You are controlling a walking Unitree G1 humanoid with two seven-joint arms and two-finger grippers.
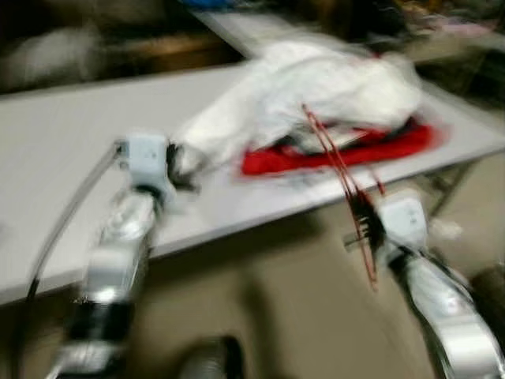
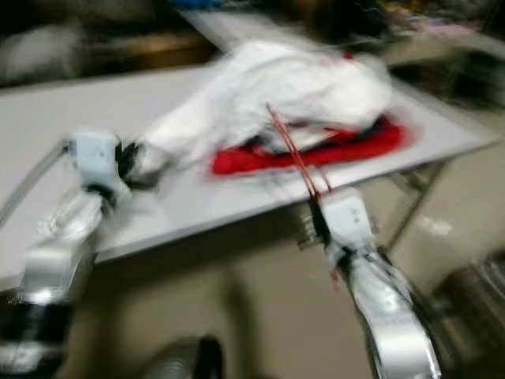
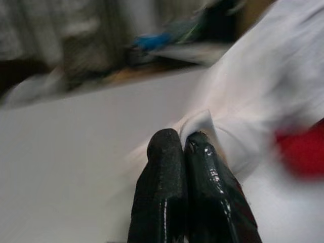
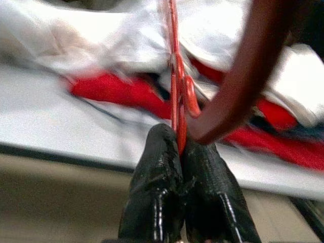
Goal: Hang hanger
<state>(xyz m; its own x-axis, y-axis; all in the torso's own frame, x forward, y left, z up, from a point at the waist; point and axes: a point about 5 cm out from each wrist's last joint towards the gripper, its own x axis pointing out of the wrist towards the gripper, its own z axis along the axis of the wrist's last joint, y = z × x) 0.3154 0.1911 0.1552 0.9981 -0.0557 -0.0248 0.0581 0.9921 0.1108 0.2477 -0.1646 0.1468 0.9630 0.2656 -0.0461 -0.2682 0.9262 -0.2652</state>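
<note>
Head views blurred; camera likely moving. Your right hand (image 4: 179,147) is clenched on the red wire hanger (image 1: 335,158), which slants up in the air in front of the tabletop (image 1: 71,142) edge and the white garment (image 1: 316,87) heaped over a red cloth (image 1: 347,150). Left hand (image 3: 185,147) is pinched tight on a fold of that white garment, on the side away from the hanger.

Judgement: the hanger looks thin, light and springy, likely to twist in a narrow pinch, so keep hold low near the wire's junction. The garment is soft and limp; expect it to drag and slide off the wire
</note>
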